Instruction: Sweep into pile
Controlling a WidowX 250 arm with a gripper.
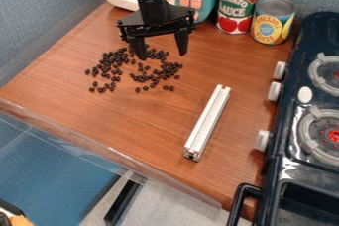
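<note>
While the gripper (162, 54) hangs wide open, holding nothing, I count one white bar (208, 122), two cans (237, 4), dozens of black beans (145, 88).

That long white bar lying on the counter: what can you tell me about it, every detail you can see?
The bar is straight, slender and whitish, with a groove running lengthwise between raised edges. Its near end shows dark patches; whether it is metal or plastic, I can't tell. It lies flat on the brown counter, at a slant, between the scattered dark beans and the stove. It touches only the counter.
</note>
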